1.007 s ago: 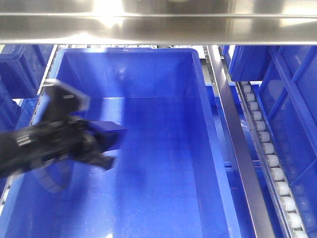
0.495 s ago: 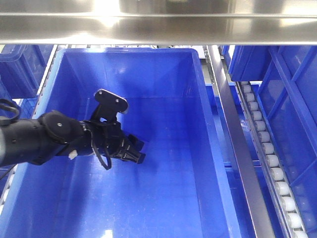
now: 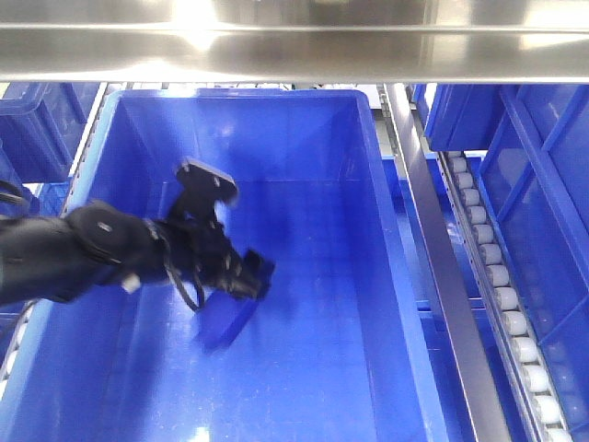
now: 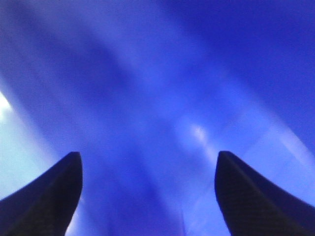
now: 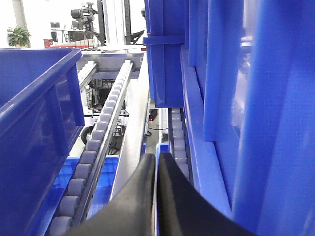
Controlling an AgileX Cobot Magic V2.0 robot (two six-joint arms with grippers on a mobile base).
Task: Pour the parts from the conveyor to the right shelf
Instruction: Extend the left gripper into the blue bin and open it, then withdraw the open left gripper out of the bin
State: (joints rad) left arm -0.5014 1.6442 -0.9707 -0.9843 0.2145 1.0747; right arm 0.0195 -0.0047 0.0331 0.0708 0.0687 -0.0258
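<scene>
Right shelf (image 3: 442, 276): steel rack, roller rows, blue bins; the big bin (image 3: 368, 184) in the middle fills most of the front view; its floor shows nothing lying settled, only the falling piece below.

Left arm (image 3: 64, 262) reaches in from the left over the bin rim; left gripper (image 3: 253, 276) is low over the bin floor, pointing right and down; the wrist view shows its fingers (image 4: 54, 196) well apart with nothing between them, only blurred blue.

A blurred blue streak (image 3: 225, 322) sits just below and slightly left of the fingertips, inside the bin; I read it as a part dropping free of the fingers; its long axis looks tilted, upper right to lower left, but the blur makes that unsure; no other parts visible.

Right gripper (image 5: 156, 167): fingers pressed together, empty, parked beside the rack between a roller track (image 5: 98, 147) and a neighbouring bin; well apart from the drop point, so the left arm is the nearer one.

Conveyor belt not in view.

Judgement: release done for this piece; next move is pulling the left arm clear of the bin wall.
</scene>
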